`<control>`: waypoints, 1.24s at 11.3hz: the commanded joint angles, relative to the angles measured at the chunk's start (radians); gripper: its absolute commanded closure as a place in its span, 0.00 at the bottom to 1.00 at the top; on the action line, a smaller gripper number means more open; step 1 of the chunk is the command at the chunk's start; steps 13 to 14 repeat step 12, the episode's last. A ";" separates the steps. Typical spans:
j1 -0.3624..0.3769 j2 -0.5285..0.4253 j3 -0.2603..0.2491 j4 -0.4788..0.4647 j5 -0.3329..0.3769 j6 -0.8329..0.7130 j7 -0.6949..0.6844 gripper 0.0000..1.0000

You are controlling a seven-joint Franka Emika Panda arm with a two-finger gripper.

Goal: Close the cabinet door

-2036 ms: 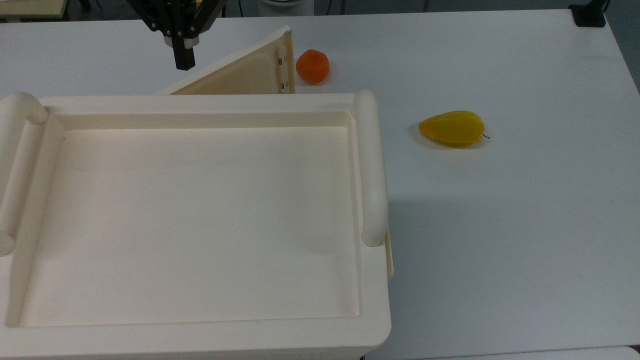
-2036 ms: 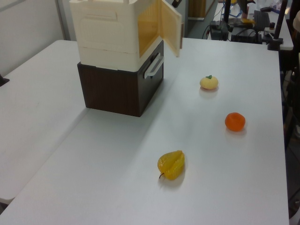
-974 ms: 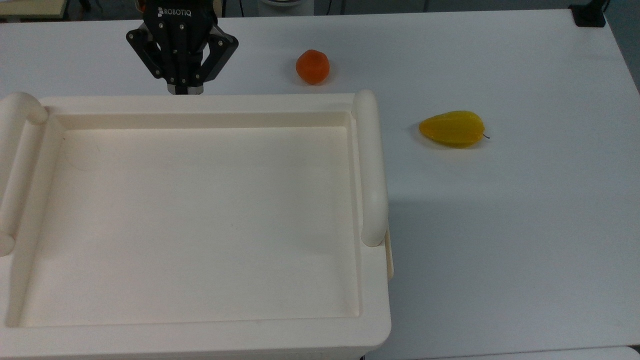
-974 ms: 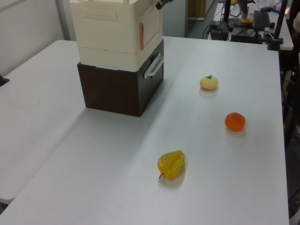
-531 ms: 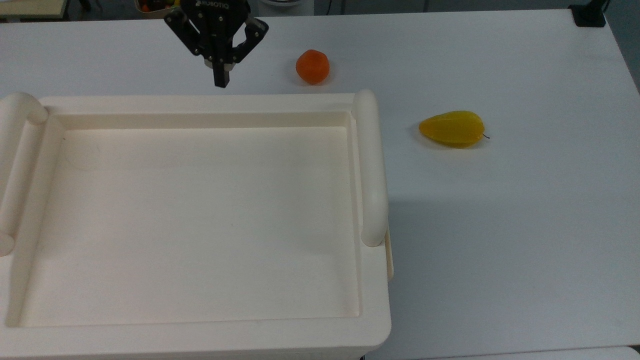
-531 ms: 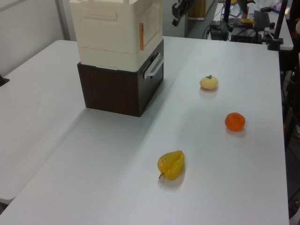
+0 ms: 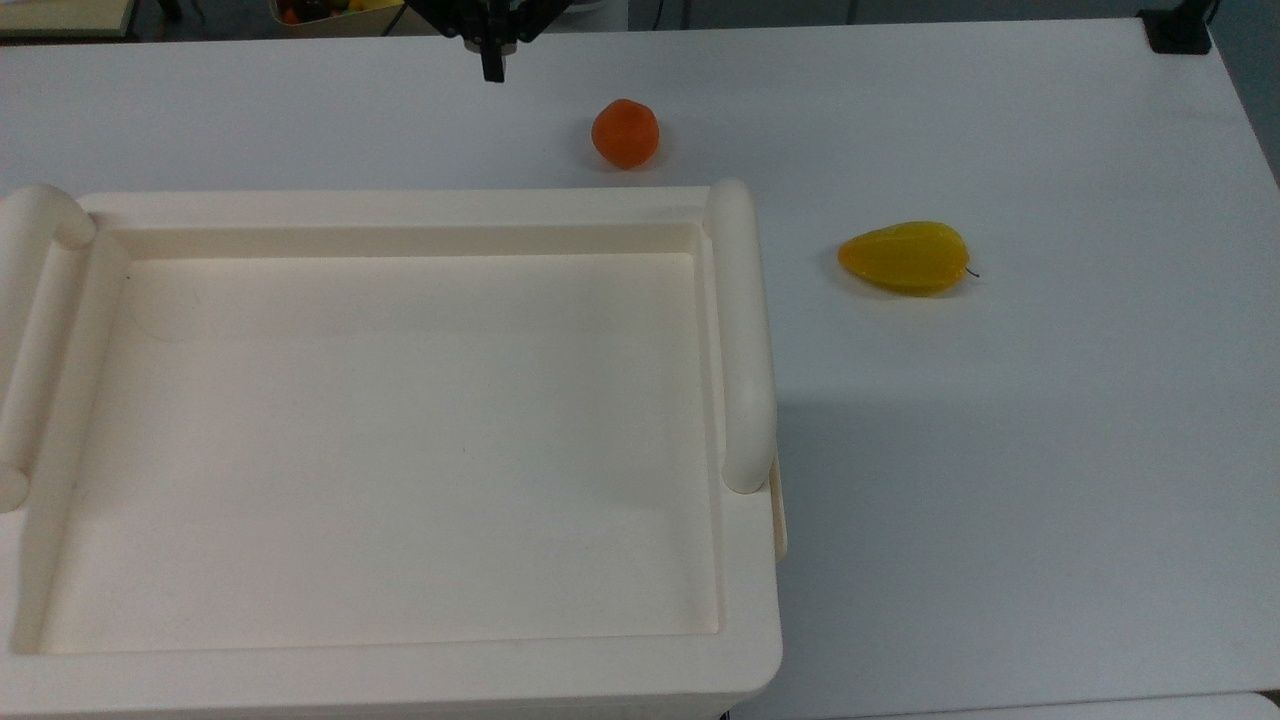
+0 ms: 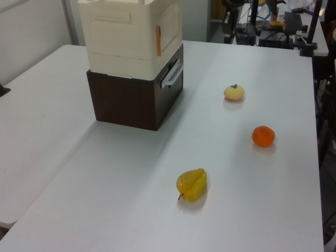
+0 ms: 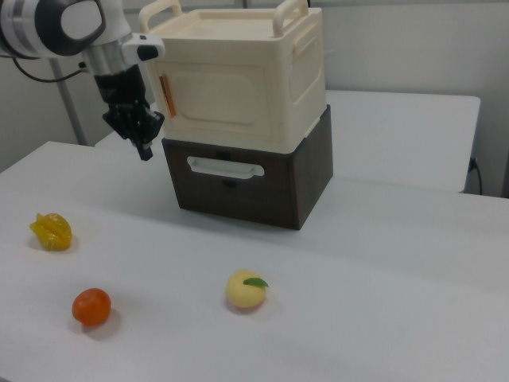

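**Cream door sits flush, gripper clear of it**

Cream plastic all over: the cabinet [image 9: 238, 76] stands on a dark brown drawer unit [image 9: 246, 179] on the white table [image 7: 1000, 450], and the cabinet door [image 9: 215, 97] lies flat in its front face, with a thin orange strip along the right view's left edge. I judge the door closed and the task as good as done.

My gripper [image 9: 143, 147] hangs just off the cabinet's front corner on the right view's left, touching nothing, its fingers drawn together on no load.

If I had to reseat the door, I would treat it as a light, stiff, hinged panel that swings at a nudge, smooth enough for a pad to slide. I would push flat on the face near the free edge, away from the hinge, and not pinch it.

On the table lie an orange fruit [image 7: 625, 132], a yellow starfruit [image 7: 905, 258] and a pale peach-like fruit [image 9: 246, 290], all well apart from the cabinet
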 commanded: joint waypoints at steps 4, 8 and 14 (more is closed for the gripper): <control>-0.010 -0.071 -0.010 -0.095 -0.027 -0.027 -0.009 0.00; -0.008 -0.070 -0.008 -0.092 -0.058 -0.039 -0.009 0.00; -0.010 -0.065 -0.008 -0.086 -0.058 -0.041 -0.008 0.00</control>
